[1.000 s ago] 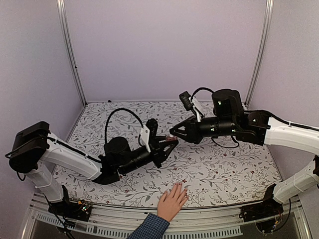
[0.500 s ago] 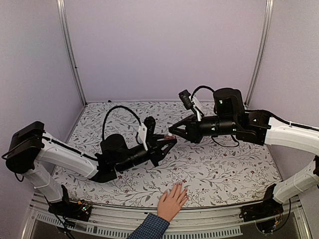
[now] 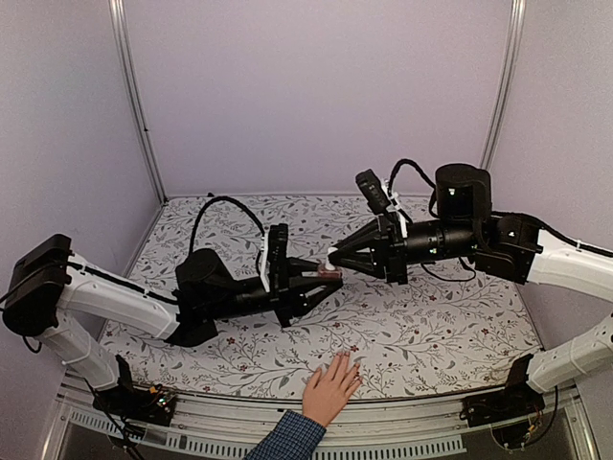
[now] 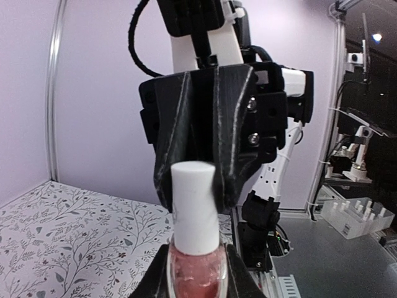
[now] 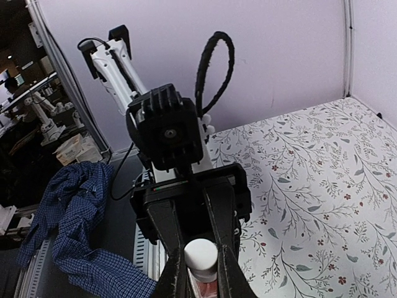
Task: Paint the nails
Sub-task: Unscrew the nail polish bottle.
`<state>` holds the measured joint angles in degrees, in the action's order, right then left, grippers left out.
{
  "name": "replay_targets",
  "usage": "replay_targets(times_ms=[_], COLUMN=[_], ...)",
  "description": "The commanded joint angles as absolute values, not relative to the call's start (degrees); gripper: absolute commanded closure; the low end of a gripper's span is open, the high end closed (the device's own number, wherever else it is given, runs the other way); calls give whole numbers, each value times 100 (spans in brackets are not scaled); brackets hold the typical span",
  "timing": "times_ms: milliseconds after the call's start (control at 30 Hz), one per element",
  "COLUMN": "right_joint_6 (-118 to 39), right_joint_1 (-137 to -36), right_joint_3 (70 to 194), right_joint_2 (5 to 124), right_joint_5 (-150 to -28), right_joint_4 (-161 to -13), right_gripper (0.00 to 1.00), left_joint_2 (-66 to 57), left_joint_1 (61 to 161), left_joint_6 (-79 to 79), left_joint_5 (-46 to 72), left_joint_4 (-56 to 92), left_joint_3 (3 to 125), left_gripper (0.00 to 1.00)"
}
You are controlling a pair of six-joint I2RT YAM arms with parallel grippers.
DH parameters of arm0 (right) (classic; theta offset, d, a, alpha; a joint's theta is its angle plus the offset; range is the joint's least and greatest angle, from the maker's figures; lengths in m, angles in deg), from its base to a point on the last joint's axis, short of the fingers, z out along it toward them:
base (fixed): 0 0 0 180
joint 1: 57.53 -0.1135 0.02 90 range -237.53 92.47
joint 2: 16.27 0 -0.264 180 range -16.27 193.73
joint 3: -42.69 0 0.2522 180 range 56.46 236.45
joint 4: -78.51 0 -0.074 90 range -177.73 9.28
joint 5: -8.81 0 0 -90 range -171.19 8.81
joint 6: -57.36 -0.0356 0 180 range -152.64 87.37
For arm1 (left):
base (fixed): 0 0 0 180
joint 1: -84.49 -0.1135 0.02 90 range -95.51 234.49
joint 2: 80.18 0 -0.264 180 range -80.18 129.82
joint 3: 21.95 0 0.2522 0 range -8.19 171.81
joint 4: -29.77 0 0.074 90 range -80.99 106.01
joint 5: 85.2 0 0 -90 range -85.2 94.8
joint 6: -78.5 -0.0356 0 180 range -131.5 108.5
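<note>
Both arms are built of white link shells joined by black housings. On the left arm (image 3: 115, 302), a black looped cable (image 3: 225, 216) rises behind the left gripper (image 3: 330, 275), and a white bracket (image 3: 269, 257) sits just behind its black fingers. On the right arm (image 3: 565, 268), a fat black cylindrical motor (image 3: 463, 187) stands behind the right gripper (image 3: 331, 258). A thinner black cable (image 3: 407, 163) runs beside the motor, and a small black camera (image 3: 371, 189) sits above on a white mount. The right gripper's ribbed black body carries silver screws (image 4: 250, 138).
</note>
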<state>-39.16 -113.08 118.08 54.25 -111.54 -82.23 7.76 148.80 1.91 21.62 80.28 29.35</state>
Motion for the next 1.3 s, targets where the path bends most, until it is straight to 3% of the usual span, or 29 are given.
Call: replay_targets(times_ms=[0, 233, 333, 600, 700, 967, 1267], right_joint_6=[-3794, -3483, -3431, -3678, -3943, -4553, -4822], right_joint_1=[-11334, -11340, -11335, -11334, -11334, -11335, -11343], right_joint_3=[11691, 11677, 11692, 11716, 11675, 11743, 11710], right_joint_2=[5328, 5345, 5319, 5165, 5130, 5337, 5535], right_joint_5=[-12014, -12660, -12498, -11503, -11090, -10104, -9934], right_joint_4=[-8719, -8715, -8715, -8561, -8595, -8574, -8671], right_gripper=[100, 100, 98, 50, 43, 43, 56], left_joint_2=[665, 744, 673, 263, 244, 493, 842], left_joint_1=[14982, 14990, 14980, 14981, 14993, 15249, 15484], left_joint_6=[-87, 104, 44, -409, -435, -730, -856], left_joint_5=[3689, 4475, 4226, 2010, 1441, 125, -423], left_joint_4=[8592, 8760, 8736, 8097, 7821, 7327, 7257], left_joint_3=[2994, 3145, 3043, 2694, 2735, 3073, 3370], left_gripper=[100, 100, 100, 100, 100, 100, 100])
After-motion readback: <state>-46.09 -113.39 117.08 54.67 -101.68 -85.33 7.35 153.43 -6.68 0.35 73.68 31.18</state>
